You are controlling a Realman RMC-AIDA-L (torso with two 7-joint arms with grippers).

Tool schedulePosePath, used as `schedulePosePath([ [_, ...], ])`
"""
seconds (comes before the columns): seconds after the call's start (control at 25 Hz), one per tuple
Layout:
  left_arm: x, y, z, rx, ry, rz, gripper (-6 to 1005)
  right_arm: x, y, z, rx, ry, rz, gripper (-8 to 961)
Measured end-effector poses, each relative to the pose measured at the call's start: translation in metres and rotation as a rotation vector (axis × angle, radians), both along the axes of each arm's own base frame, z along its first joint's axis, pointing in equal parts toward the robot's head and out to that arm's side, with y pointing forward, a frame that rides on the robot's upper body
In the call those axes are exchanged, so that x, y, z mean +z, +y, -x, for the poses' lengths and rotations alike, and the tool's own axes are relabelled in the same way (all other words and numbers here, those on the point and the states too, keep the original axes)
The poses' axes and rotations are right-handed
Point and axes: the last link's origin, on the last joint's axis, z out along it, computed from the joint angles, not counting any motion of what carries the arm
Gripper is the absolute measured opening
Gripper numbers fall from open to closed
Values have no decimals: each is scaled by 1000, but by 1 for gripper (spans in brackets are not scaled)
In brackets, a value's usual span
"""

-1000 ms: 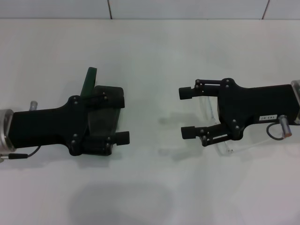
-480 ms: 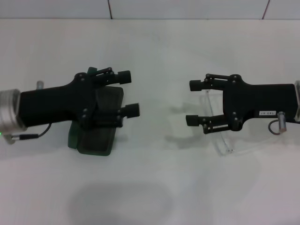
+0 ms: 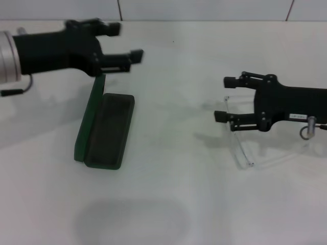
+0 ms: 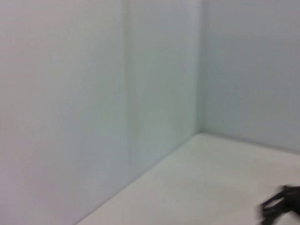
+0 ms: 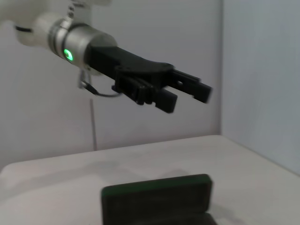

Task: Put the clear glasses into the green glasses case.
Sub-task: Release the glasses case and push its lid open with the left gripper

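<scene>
Head view: the green glasses case (image 3: 104, 130) lies open on the white table (image 3: 168, 204) toward the robot's left, its lid standing up along the left edge and its dark-lined tray facing up, with its long axis running away from the robot. The clear glasses (image 3: 244, 148) lie well apart from it on the robot's right, resting on the table just under and beside the right gripper (image 3: 225, 99). That gripper hovers with its two fingers spread apart and nothing between them, pointing toward the case; the transparent frame shows below its lower finger, one clear arm trailing back under the wrist. The glasses' own long axis is hard to read because the frame is so faint, though the visible front edge seems to run at a slant to the case. The left gripper (image 3: 126, 41) is raised near the back of the table beyond the case's far end, fingers parted and empty; the right wrist view shows the same gripper (image 5: 187, 93) hanging high above the upright lid of the case (image 5: 157, 199). The right arm is plainly the nearer one to the glasses, so I judge the pickup falls to it — a short descent onto the frame, then a sideways carry across the bare table to the open tray.
</scene>
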Motion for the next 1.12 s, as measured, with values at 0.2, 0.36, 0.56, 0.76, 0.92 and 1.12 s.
schedulePosePath([
  [0.2,6,-3,-7,200,114,-14,825,8,0,-7,-26,6,-39,871],
  [0.36,0,-5,1,370,154,55,823,10,2,-8,-26,4,-50,871],
  [0.56,-3,-7,7,505,207,100,820,16,1,-11,-25,-14,-75,871],
  [0.76,-1,-5,-1,572,267,120,817,19,0,-13,-24,-26,-85,871],
  [0.92,-1,-1,-3,619,311,117,818,19,-1,-12,-19,-26,-84,871],
  [1.12,-8,4,5,681,398,111,818,20,-2,-12,-14,-24,-80,871],
])
